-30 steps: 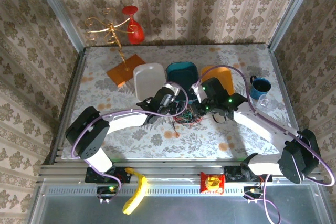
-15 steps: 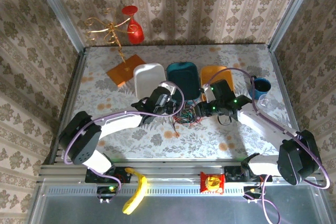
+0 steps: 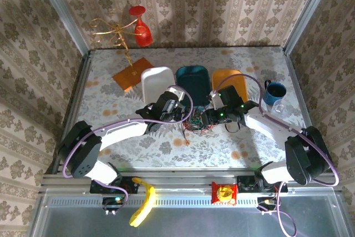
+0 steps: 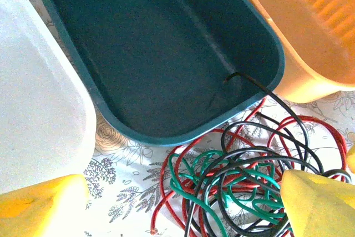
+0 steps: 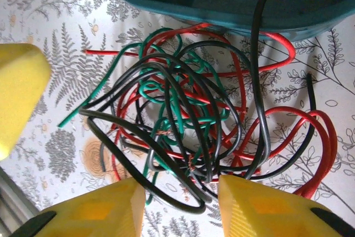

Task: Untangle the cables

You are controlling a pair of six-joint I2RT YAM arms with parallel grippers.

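The cables [image 3: 196, 122] lie in one tangle on the patterned table, just in front of the teal bin. Red [image 5: 327, 137], green [image 5: 72, 116] and black [image 5: 258, 54] strands are knotted together, and one black end rises over the bin's rim. My right gripper [image 5: 180, 206] stands open at the tangle's near edge, a black loop lying loose between its yellow fingers. My left gripper [image 4: 177, 209] is open wide on the tangle's left side, one fingertip [image 4: 316, 203] above the strands [image 4: 238, 181]. Neither gripper is clamped on a strand.
A white bin [image 3: 157, 81], the teal bin [image 3: 192, 80] and an orange bin [image 3: 236, 79] stand in a row behind the tangle. A blue mug [image 3: 274, 92] is at the right. A gold stand with a red glass [image 3: 141, 29] is at the back left.
My right gripper has gone from shut to open and moved down toward the tangle. The left gripper has opened a little wider, and that arm has swung slightly left.
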